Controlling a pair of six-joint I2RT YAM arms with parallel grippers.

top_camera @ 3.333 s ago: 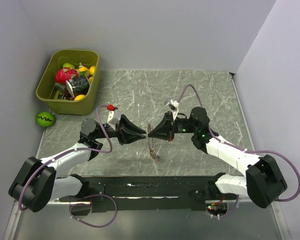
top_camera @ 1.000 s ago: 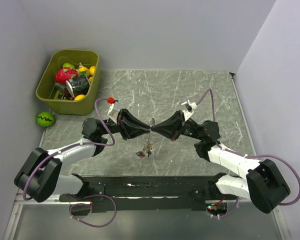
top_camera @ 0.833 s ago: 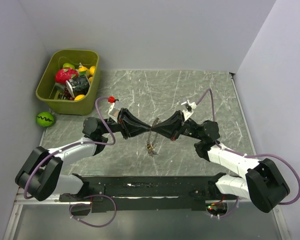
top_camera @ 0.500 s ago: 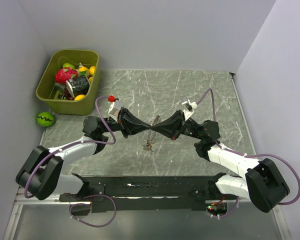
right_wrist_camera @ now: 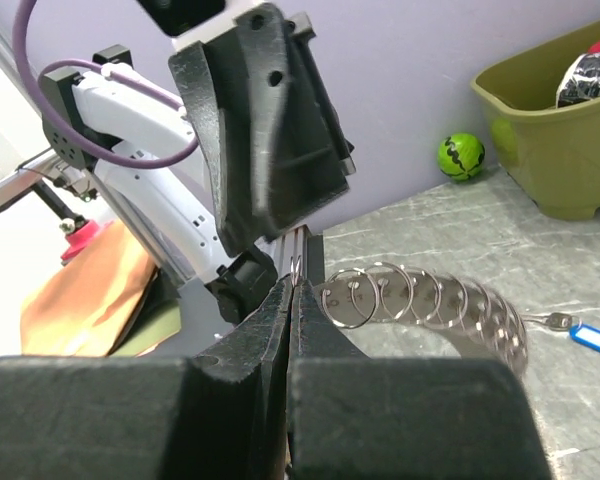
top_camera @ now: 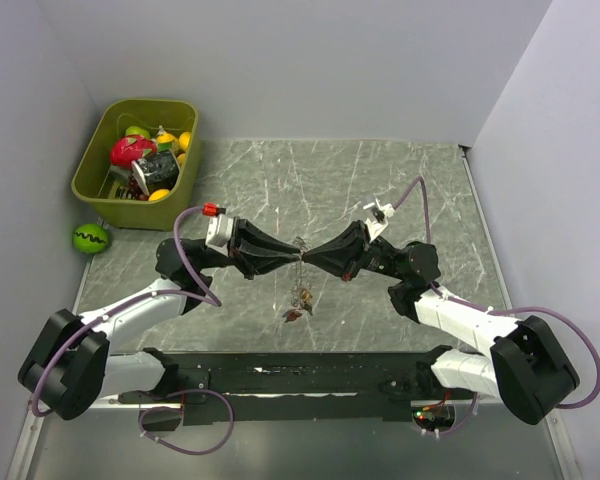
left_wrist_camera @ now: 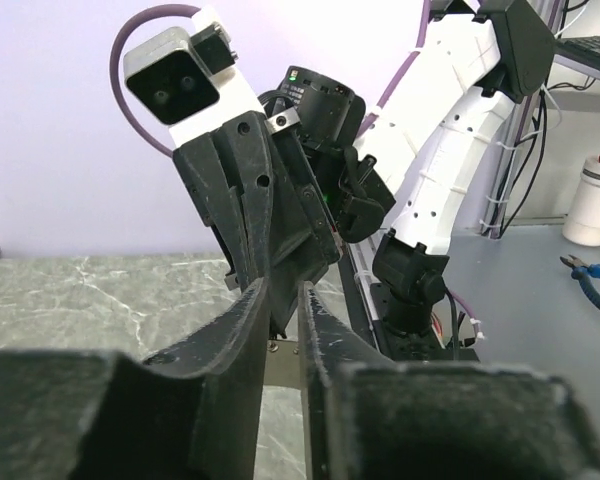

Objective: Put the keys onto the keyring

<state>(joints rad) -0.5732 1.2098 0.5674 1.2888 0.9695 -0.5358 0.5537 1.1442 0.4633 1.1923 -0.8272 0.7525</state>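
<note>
Over the table's middle my two grippers meet tip to tip. My right gripper (top_camera: 310, 258) (right_wrist_camera: 294, 283) is shut on the thin wire edge of the keyring (top_camera: 301, 272). The keyring shows as a row of overlapping silver loops (right_wrist_camera: 420, 300) trailing to the right. At its lower end hang the keys (top_camera: 295, 312); a small silver key (right_wrist_camera: 555, 321) with a blue tag (right_wrist_camera: 594, 340) shows low on the right. My left gripper (top_camera: 288, 262) (left_wrist_camera: 283, 285) faces the right one. Its jaws stand slightly apart, and nothing shows in the narrow gap.
An olive bin (top_camera: 88, 170) (right_wrist_camera: 560, 130) of toys stands at the back left, and a green ball (top_camera: 90, 238) (right_wrist_camera: 461, 155) lies beside it on the table's left edge. Grey walls close the table at the back and both sides.
My left gripper has risen, and its jaws have parted a little. The keys have swung lower under the ring. My right gripper has risen too, still shut.
</note>
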